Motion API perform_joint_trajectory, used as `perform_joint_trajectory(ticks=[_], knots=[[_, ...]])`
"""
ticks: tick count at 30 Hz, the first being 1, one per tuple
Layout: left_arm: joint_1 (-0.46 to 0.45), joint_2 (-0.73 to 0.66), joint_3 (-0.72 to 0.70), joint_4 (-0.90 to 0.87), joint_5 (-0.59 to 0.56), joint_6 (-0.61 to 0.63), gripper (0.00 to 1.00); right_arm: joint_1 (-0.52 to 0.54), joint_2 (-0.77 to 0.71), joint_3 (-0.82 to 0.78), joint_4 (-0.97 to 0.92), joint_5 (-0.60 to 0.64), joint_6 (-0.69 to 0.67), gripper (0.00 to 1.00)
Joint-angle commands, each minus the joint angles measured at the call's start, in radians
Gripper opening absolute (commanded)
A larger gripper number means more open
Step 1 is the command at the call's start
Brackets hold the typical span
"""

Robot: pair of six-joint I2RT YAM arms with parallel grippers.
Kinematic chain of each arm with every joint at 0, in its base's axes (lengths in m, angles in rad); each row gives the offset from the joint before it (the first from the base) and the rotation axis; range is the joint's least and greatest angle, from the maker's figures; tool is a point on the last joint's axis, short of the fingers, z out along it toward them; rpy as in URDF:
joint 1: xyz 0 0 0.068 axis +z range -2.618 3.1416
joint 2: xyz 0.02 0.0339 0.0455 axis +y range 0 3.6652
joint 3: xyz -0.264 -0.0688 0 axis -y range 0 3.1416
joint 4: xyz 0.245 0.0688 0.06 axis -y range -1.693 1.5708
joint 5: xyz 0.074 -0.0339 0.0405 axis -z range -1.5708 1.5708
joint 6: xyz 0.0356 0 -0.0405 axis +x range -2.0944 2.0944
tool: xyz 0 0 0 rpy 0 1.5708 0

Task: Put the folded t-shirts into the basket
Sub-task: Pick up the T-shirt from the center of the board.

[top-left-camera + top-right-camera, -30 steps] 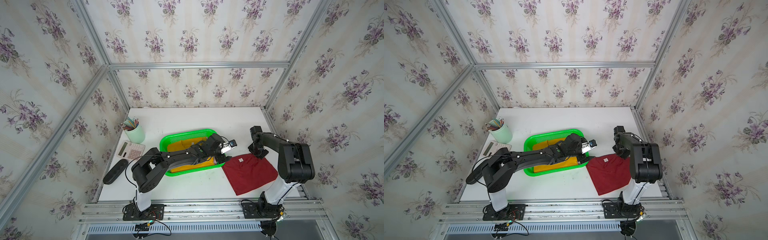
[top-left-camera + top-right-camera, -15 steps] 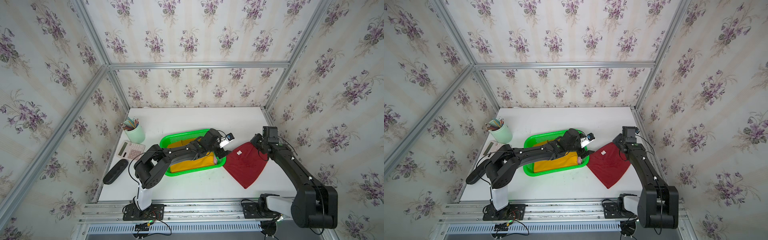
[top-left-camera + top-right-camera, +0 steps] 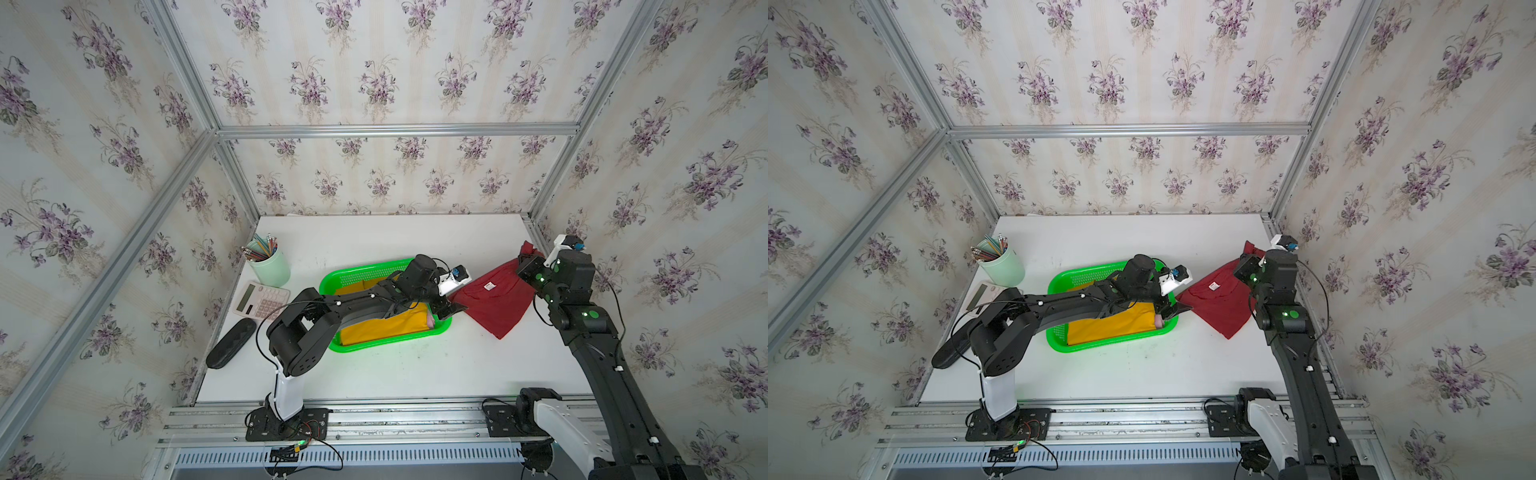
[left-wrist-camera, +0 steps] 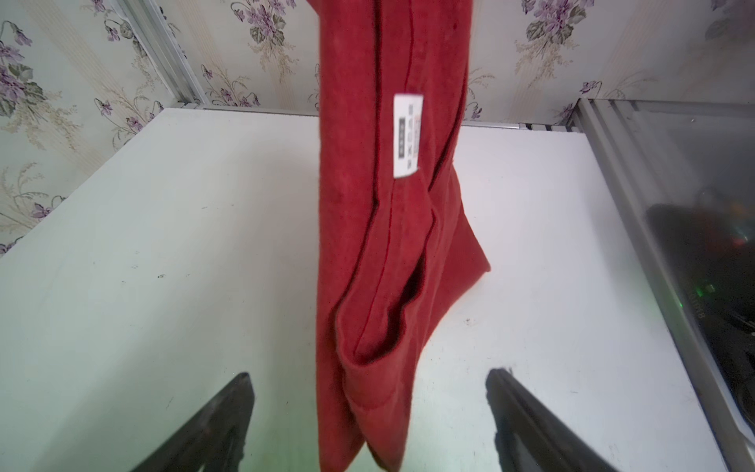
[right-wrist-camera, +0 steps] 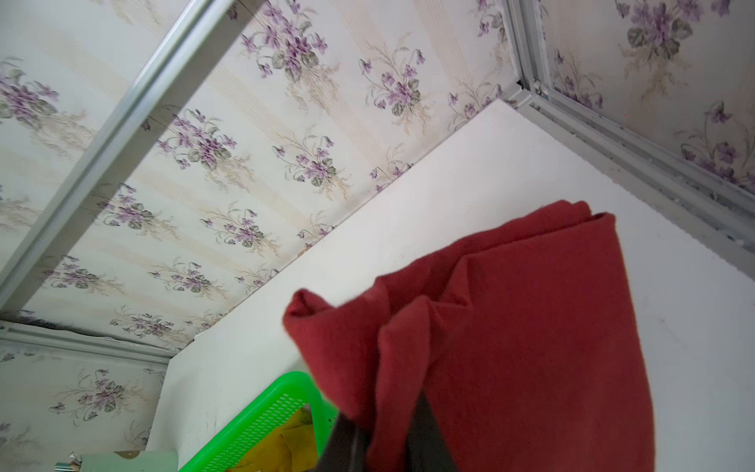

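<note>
The dark red t-shirt (image 3: pixel 494 299) (image 3: pixel 1221 303) hangs from my right gripper to the right of the basket. My right gripper (image 3: pixel 525 259) (image 5: pixel 392 441) is shut on its upper far corner. In the left wrist view a fold of this shirt (image 4: pixel 388 245), with its white label (image 4: pixel 407 137), hangs between the fingers of my left gripper (image 4: pixel 367 408) (image 3: pixel 451 309). That gripper is open and touches no cloth. The green basket (image 3: pixel 357 276) (image 5: pixel 261 417) holds the mustard yellow t-shirt (image 3: pixel 386 326) with a pink edge (image 3: pixel 430 320) beneath it.
A pale green pencil cup (image 3: pixel 269 266), a calculator (image 3: pixel 259 300) and a black case (image 3: pixel 231 343) sit along the table's left side. The right wall frame (image 3: pixel 536 232) stands close behind my right gripper. My left arm stretches over the basket.
My right arm has lifted the dark red shirt from lying flat on the table up and toward the back right. My left gripper has stayed almost in place and opened slightly wider.
</note>
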Motion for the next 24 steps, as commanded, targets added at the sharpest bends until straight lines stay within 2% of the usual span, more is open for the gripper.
perform_joint_trajectory(ticks=[1,6,7,8,11,12,13,16,18,21,24], knots=[[0.006,-0.005,0.003,0.036,0.027,-0.017,0.86,0.011,-0.017,0.042,0.034,-0.058,-0.054,0.00],[0.006,-0.001,-0.004,0.057,0.068,-0.041,0.80,0.023,-0.025,0.108,0.042,-0.176,-0.073,0.00],[0.006,-0.008,-0.009,0.067,0.070,-0.046,0.77,0.026,-0.022,0.123,0.040,-0.192,-0.072,0.00],[0.006,-0.018,-0.012,0.072,0.074,-0.047,0.64,0.029,-0.022,0.136,0.037,-0.207,-0.069,0.00],[0.006,-0.062,0.000,0.007,0.105,-0.056,0.14,0.034,-0.023,0.156,0.042,-0.240,-0.027,0.00],[0.006,-0.086,-0.003,-0.018,0.115,-0.070,0.03,0.035,-0.023,0.157,0.053,-0.264,-0.002,0.00],[0.006,-0.116,-0.014,-0.037,0.123,-0.080,0.00,0.038,-0.023,0.155,0.066,-0.288,0.029,0.00],[0.006,-0.255,-0.098,-0.069,0.103,-0.099,0.00,0.052,-0.023,0.126,0.131,-0.356,0.078,0.00],[0.006,-0.364,-0.164,-0.105,0.074,-0.105,0.00,0.063,-0.023,0.107,0.155,-0.354,0.087,0.00],[0.004,-0.525,-0.232,-0.232,0.064,-0.106,0.00,0.088,-0.020,0.087,0.163,-0.333,0.119,0.00],[-0.003,-0.675,-0.268,-0.417,0.065,-0.111,0.00,0.147,-0.016,0.033,0.236,-0.323,0.253,0.00]])
